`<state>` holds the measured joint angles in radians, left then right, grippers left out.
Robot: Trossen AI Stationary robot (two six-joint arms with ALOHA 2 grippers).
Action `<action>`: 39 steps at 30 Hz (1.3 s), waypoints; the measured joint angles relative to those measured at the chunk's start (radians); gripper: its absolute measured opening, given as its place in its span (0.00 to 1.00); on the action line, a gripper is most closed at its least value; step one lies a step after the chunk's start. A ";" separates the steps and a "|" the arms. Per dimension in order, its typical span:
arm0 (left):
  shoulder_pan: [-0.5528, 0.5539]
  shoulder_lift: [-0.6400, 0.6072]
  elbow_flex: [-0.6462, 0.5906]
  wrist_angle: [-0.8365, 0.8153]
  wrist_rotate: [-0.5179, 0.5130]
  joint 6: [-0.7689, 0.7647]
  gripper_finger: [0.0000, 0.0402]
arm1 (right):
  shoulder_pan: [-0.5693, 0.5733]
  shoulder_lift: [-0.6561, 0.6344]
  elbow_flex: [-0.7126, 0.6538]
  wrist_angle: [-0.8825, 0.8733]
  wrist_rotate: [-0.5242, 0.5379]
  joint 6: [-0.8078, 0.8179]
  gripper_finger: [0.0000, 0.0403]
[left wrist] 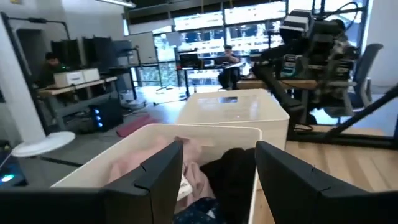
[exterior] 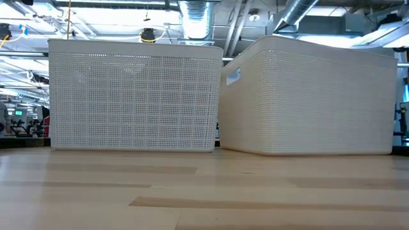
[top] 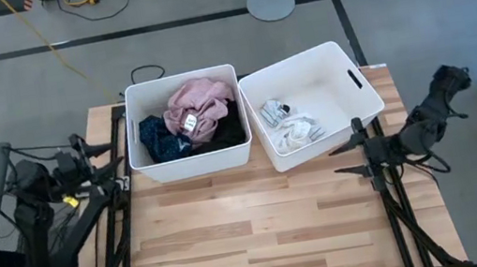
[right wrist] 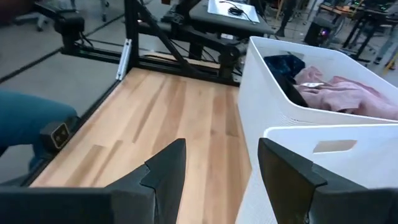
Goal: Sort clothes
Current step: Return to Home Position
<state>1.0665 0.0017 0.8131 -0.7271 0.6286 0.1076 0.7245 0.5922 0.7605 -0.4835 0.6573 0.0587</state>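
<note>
1. The table point(top: 263, 234) has a top of light wooden planks running left to right, with a few darker strips among them.
2. Two white plastic bins stand directly on it, both along the far edge.
3. The left bin point(top: 192, 163) sits square to the far edge, left of the middle.
4. The right bin point(top: 339, 63) stands toward the far right corner, turned slightly askew.
5. The bins are just beside each other; whether they touch cannot be told.

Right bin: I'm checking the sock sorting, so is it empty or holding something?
Not empty. The right bin holds small white and grey socks bunched toward one end; the rest of its floor is bare.
</note>
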 joint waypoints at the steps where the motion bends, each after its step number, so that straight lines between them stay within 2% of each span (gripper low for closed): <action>1: 0.010 0.000 0.000 -0.001 0.020 0.000 0.49 | 0.006 -0.005 0.000 -0.006 0.002 0.001 0.53; 8: 0.049 0.000 0.001 -0.073 0.251 0.004 0.49 | 0.057 -0.057 -0.011 0.046 -0.005 -0.034 0.53; 10: 0.060 0.000 0.001 -0.109 0.270 0.016 0.49 | 0.061 -0.080 -0.061 0.122 -0.012 -0.094 0.53; 13: 0.065 0.000 0.001 -0.139 0.271 0.034 0.49 | 0.054 -0.140 -0.173 0.235 -0.047 -0.157 0.53; 17: 0.074 0.000 0.001 -0.112 0.215 0.019 0.49 | 0.022 -0.247 -0.321 0.346 -0.066 -0.160 0.51; 24: 0.095 0.000 0.001 -0.003 0.194 -0.053 0.49 | -0.051 -0.395 -0.541 0.612 -0.211 -0.299 0.44; 30: 0.073 0.000 -0.017 0.006 0.170 -0.067 0.49 | -0.165 -0.473 -0.658 0.687 -0.328 -0.315 0.39; 35: 0.038 0.000 -0.118 0.038 0.165 -0.077 0.49 | -0.275 -0.513 -0.743 0.746 -0.435 -0.279 0.37; 39: 0.016 0.001 -0.187 0.099 0.164 -0.097 0.49 | -0.356 -0.521 -0.752 0.726 -0.507 -0.237 0.35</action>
<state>1.0827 0.0025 0.6262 -0.6276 0.7929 0.0106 0.3689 0.0707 0.0082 0.2422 0.1502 -0.1786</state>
